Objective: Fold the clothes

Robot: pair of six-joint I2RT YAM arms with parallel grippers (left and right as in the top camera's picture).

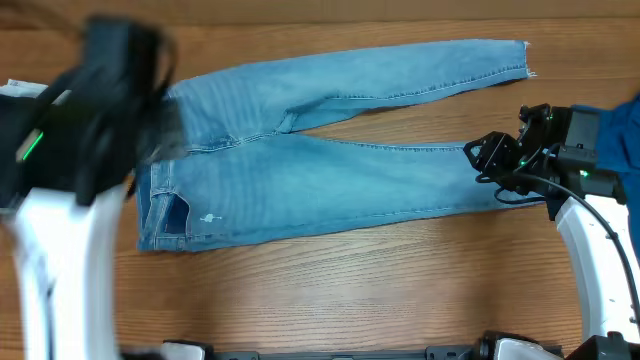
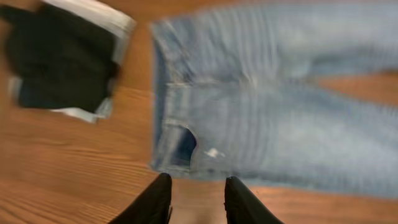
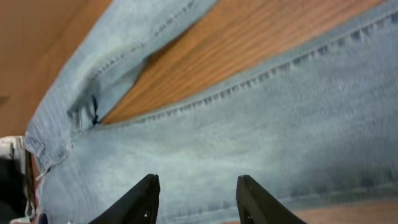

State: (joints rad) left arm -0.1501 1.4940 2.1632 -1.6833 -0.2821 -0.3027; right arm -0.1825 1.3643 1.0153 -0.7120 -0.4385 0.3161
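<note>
Item: light-blue jeans (image 1: 330, 160), flat on the table (image 1: 330, 300), legs splayed, unfolded. Left fingers (image 2: 155, 200): parted, empty, near the waistband. Right fingers (image 3: 140, 199): parted, empty, over one leg. I judge the first fold pending; next calls for gripping hem and waist. Left arm (image 1: 90, 110) blurred overhead; brighter denim (image 1: 622, 140) cut off.

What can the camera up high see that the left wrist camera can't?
Only the overhead view shows the whole jeans, both legs out to the frayed hem. It also shows the right gripper by the lower leg's end and a brighter blue cloth at the table's right edge. Only the left wrist view plainly shows a dark bundle lying on something white, and the left gripper open over bare wood. Both show the jeans' waistband end and the wooden table.
</note>
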